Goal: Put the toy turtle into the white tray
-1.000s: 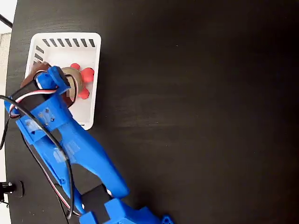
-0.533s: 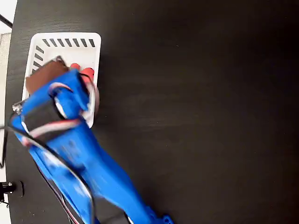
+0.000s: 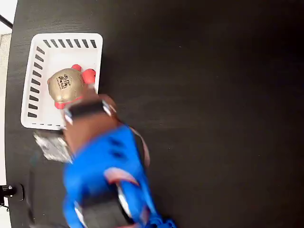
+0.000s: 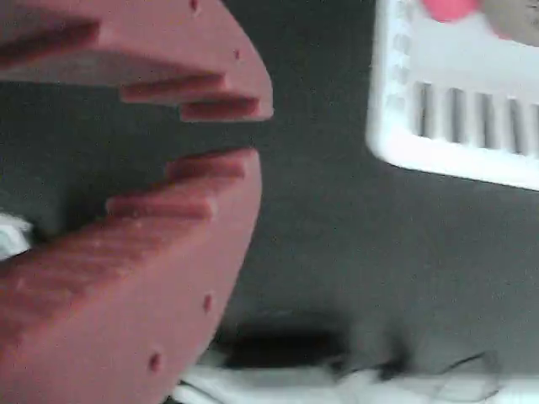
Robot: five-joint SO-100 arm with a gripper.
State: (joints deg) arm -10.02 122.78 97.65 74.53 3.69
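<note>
Fixed view: the toy turtle (image 3: pixel 68 85) sits inside the white tray (image 3: pixel 40 118), its shiny gold-beige dome up, black mark showing, pinkish-red feet poking out; the blurred gripper (image 3: pixel 88 111) is at about five o'clock from it, over the tray's lower right corner, its opening unreadable here.

Wrist view: the gripper (image 4: pixel 244 130) shows ridged, matte reddish-brown jaws slightly parted and empty; the slotted tray wall (image 4: pixel 455 126) lies at two o'clock on the dark table (image 4: pixel 337 252).
</note>
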